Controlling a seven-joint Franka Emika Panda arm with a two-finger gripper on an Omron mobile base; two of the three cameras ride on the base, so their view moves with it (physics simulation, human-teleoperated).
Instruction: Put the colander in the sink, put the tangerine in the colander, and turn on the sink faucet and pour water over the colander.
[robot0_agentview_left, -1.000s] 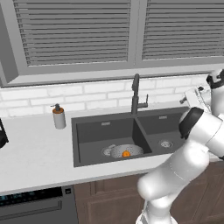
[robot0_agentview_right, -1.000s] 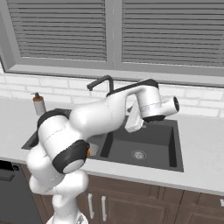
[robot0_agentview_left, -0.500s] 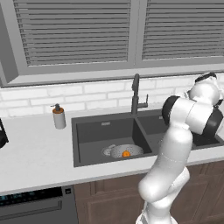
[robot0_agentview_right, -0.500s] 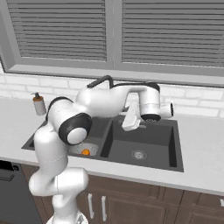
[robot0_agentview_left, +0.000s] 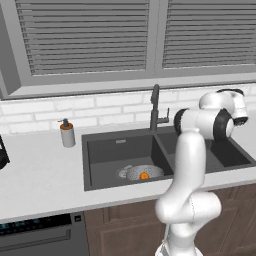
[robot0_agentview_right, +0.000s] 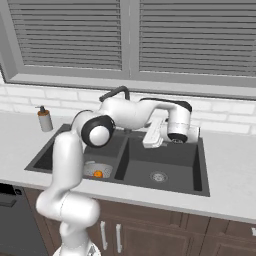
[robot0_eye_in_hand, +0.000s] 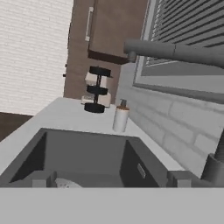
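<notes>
The colander (robot0_agentview_left: 142, 173) sits in the left basin of the dark sink (robot0_agentview_left: 110, 150) with the tangerine (robot0_agentview_left: 144, 175) inside it. From the right base view, the colander (robot0_agentview_right: 97, 170) and tangerine (robot0_agentview_right: 98, 174) lie low on the left. The sink faucet (robot0_agentview_left: 155, 107) stands behind the divider between the basins, and no water shows. My gripper (robot0_agentview_right: 149, 141) hangs over the right basin, right of the faucet (robot0_agentview_right: 114, 93), pointing left. In the hand view my gripper (robot0_eye_in_hand: 111, 179) is open and holds nothing. There the faucet's spout (robot0_eye_in_hand: 175, 50) crosses the top and the colander's rim (robot0_eye_in_hand: 65, 183) peeks up at the bottom.
A soap pump bottle (robot0_agentview_left: 67, 134) stands on the counter left of the sink. It also shows as the bottle (robot0_eye_in_hand: 120, 115) in the hand view, with a dark and white appliance (robot0_eye_in_hand: 97, 94) behind it. A brick wall and window blinds back the counter.
My elbow has swung up and over while the hand stays above the right basin and turns to face left. The jaws stay open. Colander and tangerine have not moved.
</notes>
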